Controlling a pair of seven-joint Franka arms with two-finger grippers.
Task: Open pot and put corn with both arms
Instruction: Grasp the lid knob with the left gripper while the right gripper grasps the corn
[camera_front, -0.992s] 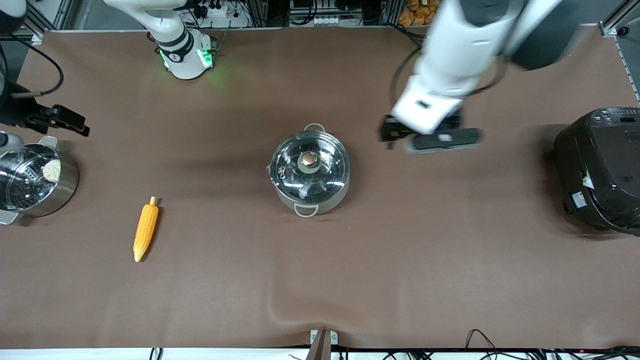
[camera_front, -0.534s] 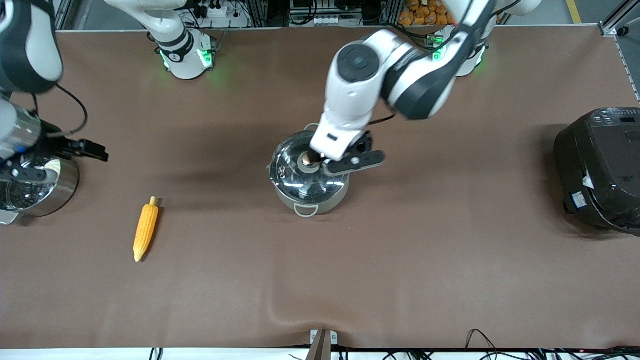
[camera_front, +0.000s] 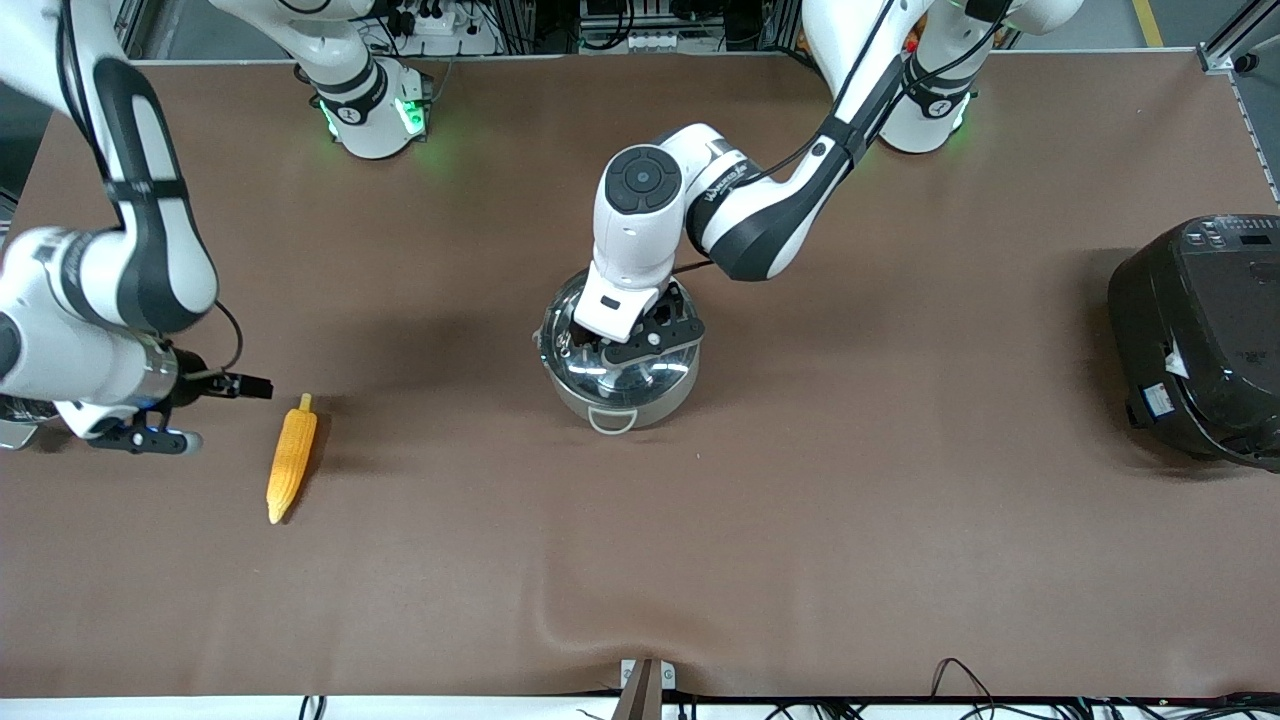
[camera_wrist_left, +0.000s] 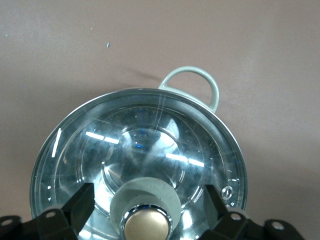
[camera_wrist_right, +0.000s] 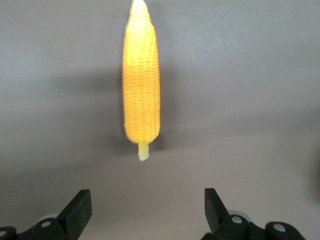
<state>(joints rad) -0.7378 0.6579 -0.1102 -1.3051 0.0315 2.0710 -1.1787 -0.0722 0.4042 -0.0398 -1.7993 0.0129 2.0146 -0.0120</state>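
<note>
The pale grey-green pot (camera_front: 645, 395) stands mid-table with its clear glass lid (camera_wrist_left: 145, 145) on. My left gripper (camera_front: 628, 342) is over the lid and open. Its fingers (camera_wrist_left: 75, 205) stand one on each side of the gold knob (camera_wrist_left: 147, 227) without touching it. The knob is hidden in the front view. The yellow-orange corn (camera_front: 292, 458) lies on the table toward the right arm's end and also shows in the right wrist view (camera_wrist_right: 141, 85). My right gripper (camera_front: 150, 432) is open and empty, over the table beside the corn's stem end.
A large black cooker (camera_front: 1200, 340) stands at the left arm's end of the table. The steel pot with the insert is almost wholly hidden under the right arm; only a bit of it (camera_front: 12, 432) shows. The brown cloth has a fold (camera_front: 560, 610) near the front camera.
My left gripper swung in from beside the pot and came down over the lid, its fingers now around the knob. My right gripper moved from over the steamer pot to beside the corn.
</note>
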